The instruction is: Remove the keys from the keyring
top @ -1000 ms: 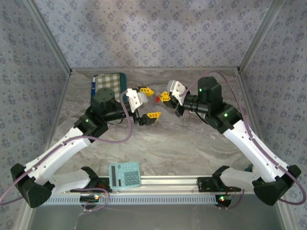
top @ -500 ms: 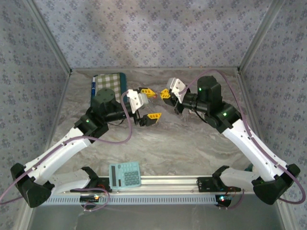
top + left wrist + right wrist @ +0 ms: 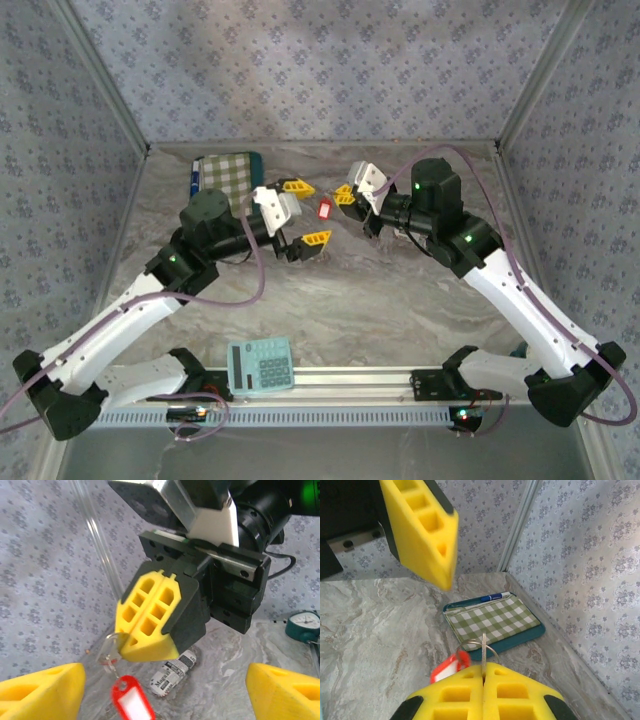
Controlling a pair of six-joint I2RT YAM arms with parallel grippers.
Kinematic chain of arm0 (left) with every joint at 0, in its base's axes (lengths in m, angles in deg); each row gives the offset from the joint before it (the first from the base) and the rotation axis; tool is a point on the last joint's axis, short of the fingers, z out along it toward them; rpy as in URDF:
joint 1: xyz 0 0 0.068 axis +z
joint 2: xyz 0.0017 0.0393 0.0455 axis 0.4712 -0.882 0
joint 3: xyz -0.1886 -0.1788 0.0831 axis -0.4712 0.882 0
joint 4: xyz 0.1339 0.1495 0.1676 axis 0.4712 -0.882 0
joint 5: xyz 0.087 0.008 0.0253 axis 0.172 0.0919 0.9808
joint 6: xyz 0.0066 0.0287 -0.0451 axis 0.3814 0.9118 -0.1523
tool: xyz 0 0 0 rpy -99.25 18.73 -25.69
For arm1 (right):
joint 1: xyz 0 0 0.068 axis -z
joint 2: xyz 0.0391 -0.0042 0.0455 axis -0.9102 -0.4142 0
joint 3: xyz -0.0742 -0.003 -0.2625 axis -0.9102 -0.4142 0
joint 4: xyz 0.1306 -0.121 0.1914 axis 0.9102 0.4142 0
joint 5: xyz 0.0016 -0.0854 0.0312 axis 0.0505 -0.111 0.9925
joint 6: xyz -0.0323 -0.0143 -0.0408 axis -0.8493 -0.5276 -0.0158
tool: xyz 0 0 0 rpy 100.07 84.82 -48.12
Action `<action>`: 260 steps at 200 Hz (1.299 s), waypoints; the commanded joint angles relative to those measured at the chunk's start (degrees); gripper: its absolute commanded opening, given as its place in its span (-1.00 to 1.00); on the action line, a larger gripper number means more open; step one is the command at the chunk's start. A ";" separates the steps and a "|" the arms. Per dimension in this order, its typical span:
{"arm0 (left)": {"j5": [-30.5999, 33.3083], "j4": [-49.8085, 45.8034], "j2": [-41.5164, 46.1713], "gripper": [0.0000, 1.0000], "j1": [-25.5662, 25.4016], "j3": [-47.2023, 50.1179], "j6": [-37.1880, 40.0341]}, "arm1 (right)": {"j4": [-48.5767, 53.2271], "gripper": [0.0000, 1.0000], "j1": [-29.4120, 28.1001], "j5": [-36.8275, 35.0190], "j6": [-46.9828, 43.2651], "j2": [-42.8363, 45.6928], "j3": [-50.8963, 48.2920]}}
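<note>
Keys [image 3: 323,209], showing as a small red tag on a thin metal keyring [image 3: 475,641], hang at 12 o'clock from the middle of the table [image 3: 400,300], between both grippers. They look light, stiff and free to swing. The slim ring is probably slippery, so the tag seems the surer hold. Left gripper [image 3: 307,213], at their 9 o'clock, reaches in with jaws spread wide, empty. Right gripper [image 3: 345,196], at their 2 o'clock, pinches a key tight, fingers pointing toward the left one.
</note>
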 commanded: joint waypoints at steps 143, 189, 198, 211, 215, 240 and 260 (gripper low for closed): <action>-8.12 21.06 -4.50 0.74 5.03 6.88 -12.94 | 5.39 -1.00 -2.73 -2.36 6.81 0.59 4.59; -8.69 23.44 -8.84 0.69 3.80 4.68 -11.99 | 5.41 -1.00 -3.44 -1.22 7.54 0.86 5.10; -9.12 23.33 -9.15 0.67 3.86 4.07 -12.08 | 5.43 -1.00 -3.45 -0.76 7.56 0.89 5.09; -9.57 23.07 -9.38 0.62 3.80 3.57 -12.00 | 5.36 -1.00 -3.60 -0.48 7.71 0.84 5.17; -9.70 23.14 -9.50 0.61 3.79 3.52 -11.98 | 5.23 -1.00 -3.68 -0.34 7.74 0.82 5.19; -11.38 23.41 -10.39 0.43 3.74 2.61 -12.23 | 4.85 -1.00 -3.67 0.53 8.00 0.70 5.36; -12.00 23.35 -10.75 0.30 3.78 2.22 -12.34 | 4.62 -1.00 -3.74 1.15 8.26 0.57 5.60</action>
